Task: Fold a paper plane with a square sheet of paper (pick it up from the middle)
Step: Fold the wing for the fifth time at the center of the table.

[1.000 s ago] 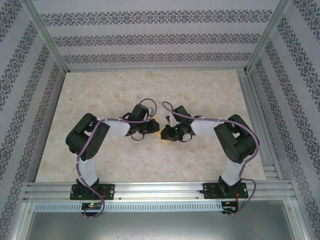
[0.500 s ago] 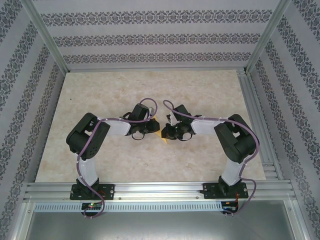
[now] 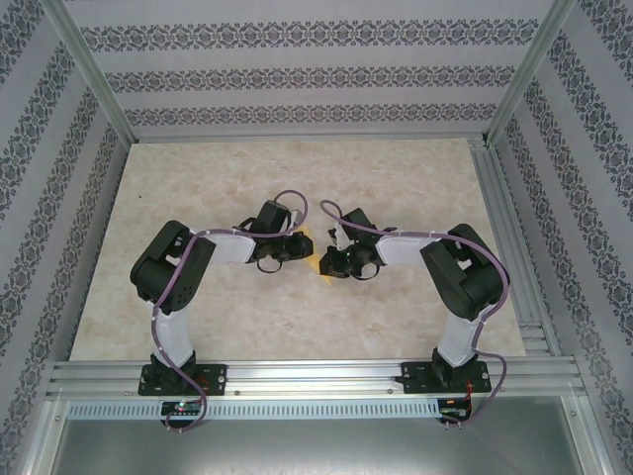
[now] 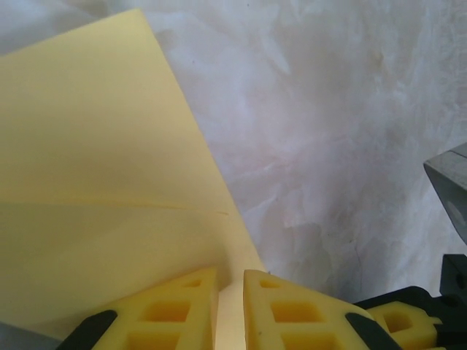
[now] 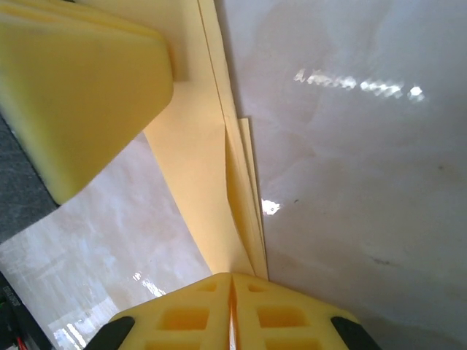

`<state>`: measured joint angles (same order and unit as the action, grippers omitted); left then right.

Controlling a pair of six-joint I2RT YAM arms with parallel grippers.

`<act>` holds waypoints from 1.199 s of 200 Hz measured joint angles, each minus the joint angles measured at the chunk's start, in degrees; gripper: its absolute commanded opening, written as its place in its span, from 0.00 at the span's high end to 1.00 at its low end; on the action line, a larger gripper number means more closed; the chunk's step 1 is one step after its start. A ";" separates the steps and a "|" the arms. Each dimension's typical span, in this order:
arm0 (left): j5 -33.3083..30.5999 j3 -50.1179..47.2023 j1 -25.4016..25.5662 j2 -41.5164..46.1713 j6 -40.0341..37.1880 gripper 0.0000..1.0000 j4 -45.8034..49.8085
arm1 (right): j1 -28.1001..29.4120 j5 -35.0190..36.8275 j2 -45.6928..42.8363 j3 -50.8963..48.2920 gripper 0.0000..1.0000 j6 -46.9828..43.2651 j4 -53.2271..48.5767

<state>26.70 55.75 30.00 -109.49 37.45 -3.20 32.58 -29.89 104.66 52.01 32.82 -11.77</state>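
The square sheet of paper [image 3: 313, 249] is yellow-orange and folded into layers. It lies at the table's middle between both grippers, and no paper plane shape can be made out. My left gripper [image 3: 297, 247] comes from the left. In the left wrist view its jaws [image 4: 230, 277] stand a narrow slit apart with the paper [image 4: 95, 182] running between them. My right gripper [image 3: 328, 262] comes from the right. In the right wrist view it [image 5: 232, 277] is shut on the stacked edges of the paper [image 5: 197, 168]. A left-gripper finger [image 5: 80, 95] lies against the paper's far end.
The marble-patterned table [image 3: 198, 198] has free room on all sides of the grippers. Aluminium rails [image 3: 316, 376] run along the near edge and up the right side. Patterned walls [image 3: 297, 74] close in the back and sides.
The left wrist has shifted slightly toward the far left. The right gripper has closed down on the paper's edge. The paper shows a little more between the two grippers.
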 measured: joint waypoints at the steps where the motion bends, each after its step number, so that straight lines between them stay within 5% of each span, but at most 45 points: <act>1: 0.09 0.04 -0.04 -0.04 -0.04 0.81 0.02 | 0.00 0.00 0.00 0.00 0.90 0.00 0.00; 127: 14.23 5.66 -6.19 -5.25 -4.66 0.79 4.24 | -0.13 -0.15 0.15 -0.09 0.90 -1.01 0.02; 240: 4.04 11.67 -13.94 -7.37 -8.48 0.80 6.12 | -0.39 -0.37 0.20 -0.26 0.90 -1.07 0.37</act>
<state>30.74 67.42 16.05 -116.86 28.97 2.92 32.18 -30.26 104.86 51.75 31.75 -11.40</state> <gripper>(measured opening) 0.204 0.096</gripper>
